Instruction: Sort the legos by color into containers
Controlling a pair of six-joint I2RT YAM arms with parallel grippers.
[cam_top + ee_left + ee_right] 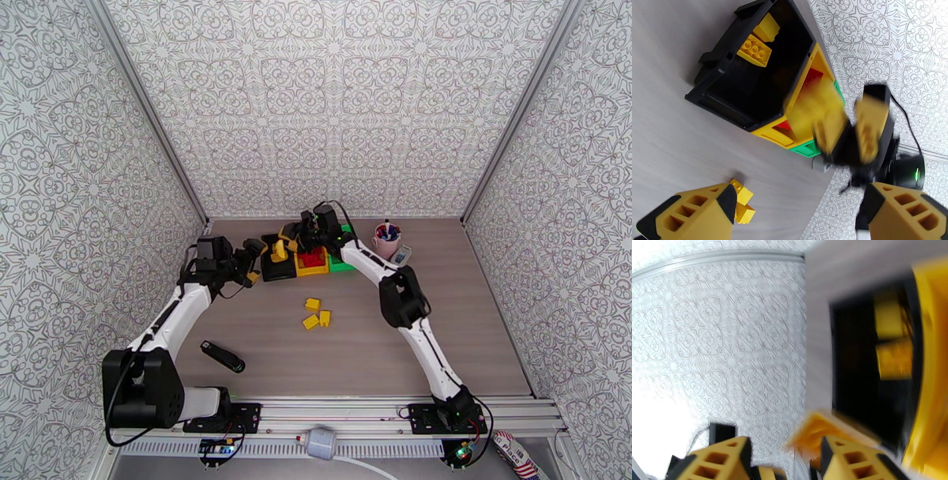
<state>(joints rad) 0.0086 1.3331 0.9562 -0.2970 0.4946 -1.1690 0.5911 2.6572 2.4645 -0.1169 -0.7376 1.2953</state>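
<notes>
On the wood-grain worktop (371, 347), near its middle and well apart from the bins, lie 3 small yellow studded plastic bricks (310, 321). They are loose: 2 close together, 1 just behind.

Judged from looks, they are light, rigid, smooth-walled and not fragile. A brick would prob. skid or twist if pinched off-centre, so it is best taken across 2 flat opposite side walls from above, w/ the studs left alone.

Count elsewhere:
- 2 more yellow bricks (754, 49) lie inside the black rectangular plastic bin (723, 98).
- A red brick cluster (314, 258) sits in the yellow rectangular plastic bin (770, 135) touching it; no. can't be told.
- The green rectangular plastic bin (805, 149) sits against the yellow one's other side; contents can't be made out.

That makes 3 bins, side by side in a row at the worktop's back.

There are 2 pincers. The left pincer (800, 205) hovers just beside the black bin w/ jaws wide and empty; loose yellow bricks show past one finger in its wrist view. The right pincer (784, 449) is over the black bin, w/ jaws apart and nothing clamped across the gap. A blurred yellow shape sits by one finger, and whether that is a brick can't be told.

Further out are 1 pink cup w/ pens (386, 241) to the right of the bins and 1 black stick-shaped object (223, 357) near the left arm.
</notes>
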